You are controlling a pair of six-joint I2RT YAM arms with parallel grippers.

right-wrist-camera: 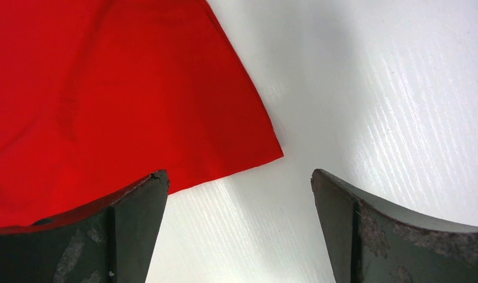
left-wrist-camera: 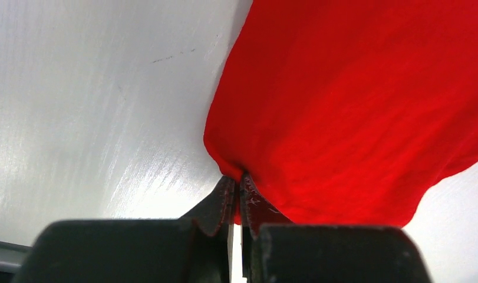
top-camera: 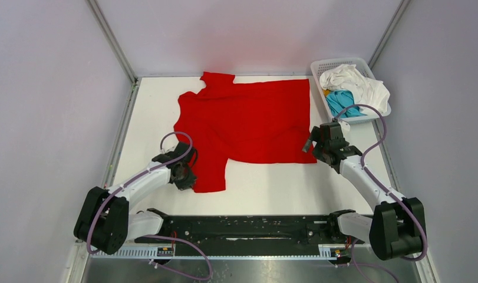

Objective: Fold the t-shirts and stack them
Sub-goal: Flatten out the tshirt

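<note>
- Top external: red t-shirt [top-camera: 248, 121] lies spread mid-table; white t-shirt [top-camera: 354, 82] and teal t-shirt [top-camera: 341, 100] sit in the far-right basket [top-camera: 319, 66].
- Left wrist: left gripper [left-wrist-camera: 237, 177] is clamped on the red t-shirt's near-left edge.
- Right wrist: right gripper [right-wrist-camera: 237, 174] gapes wide around its near-right corner, gripping nothing.

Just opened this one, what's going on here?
Two arms are working on a red t-shirt spread on the white table. The left gripper is shut on the cloth's near-left edge; the right gripper hovers open at its near-right corner, holding nothing. A white shirt and a teal shirt lie in the basket, far right.
</note>
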